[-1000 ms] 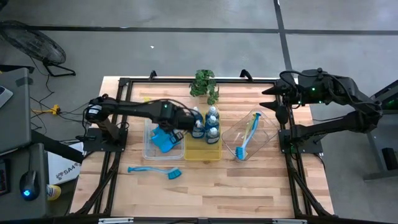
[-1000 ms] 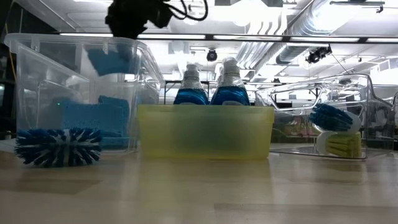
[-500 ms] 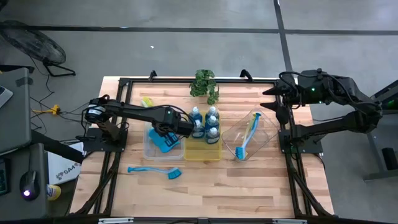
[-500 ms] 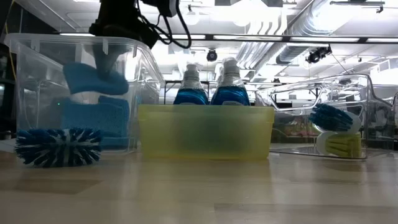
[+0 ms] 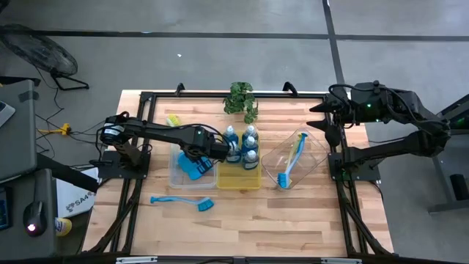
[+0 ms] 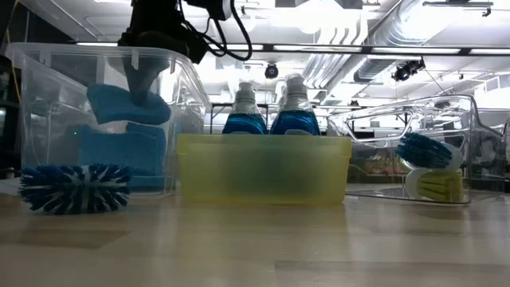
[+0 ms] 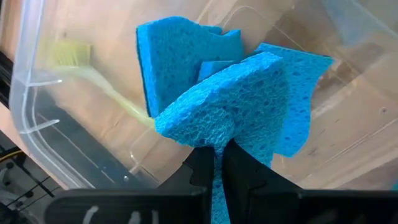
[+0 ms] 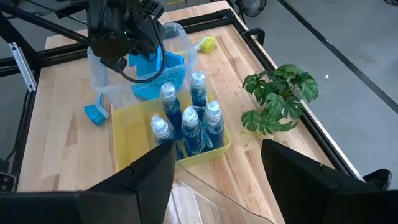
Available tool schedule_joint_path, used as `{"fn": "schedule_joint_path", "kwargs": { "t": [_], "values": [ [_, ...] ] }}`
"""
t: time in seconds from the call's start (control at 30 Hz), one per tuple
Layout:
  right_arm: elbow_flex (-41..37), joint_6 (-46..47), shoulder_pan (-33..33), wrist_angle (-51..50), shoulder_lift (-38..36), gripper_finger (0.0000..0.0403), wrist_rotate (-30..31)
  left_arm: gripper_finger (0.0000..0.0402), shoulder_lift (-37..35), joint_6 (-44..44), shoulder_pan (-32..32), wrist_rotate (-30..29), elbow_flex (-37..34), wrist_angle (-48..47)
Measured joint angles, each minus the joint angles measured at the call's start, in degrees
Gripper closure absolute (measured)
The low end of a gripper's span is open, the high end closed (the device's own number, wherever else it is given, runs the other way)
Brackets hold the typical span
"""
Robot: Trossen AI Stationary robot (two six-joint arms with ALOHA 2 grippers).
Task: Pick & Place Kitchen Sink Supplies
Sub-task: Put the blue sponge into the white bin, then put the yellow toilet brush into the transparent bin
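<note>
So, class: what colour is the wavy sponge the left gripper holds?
Blue. The wavy porous sponge shows best in the left wrist view.

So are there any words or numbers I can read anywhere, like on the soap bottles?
No text here can be read for sure.
Soap bottles: the label print is too small to read.
White box on the floor beside the table: it has dark print, too small to read.
</note>
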Motion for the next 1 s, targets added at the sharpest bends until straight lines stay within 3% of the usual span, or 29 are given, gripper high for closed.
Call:
{"fn": "schedule_joint_path", "kwargs": {
  "t": [0.23,0.73,1.0],
  "values": [
    [0.0,-0.17,-0.01,0.0,0.0,0.0171,-0.02,0.0375,0.02,0.01,0.0,0.18,0.0,0.78],
    [0.0,-1.51,0.0,0.0,0.0,0.0171,-0.24,0.025,0.02,0.01,0.02,1.73,0.02,0.72],
    [0.01,-1.53,0.0,-0.26,0.0,0.0171,-0.42,0.0239,0.02,0.01,0.02,4.39,0.09,0.43]
  ]
}}
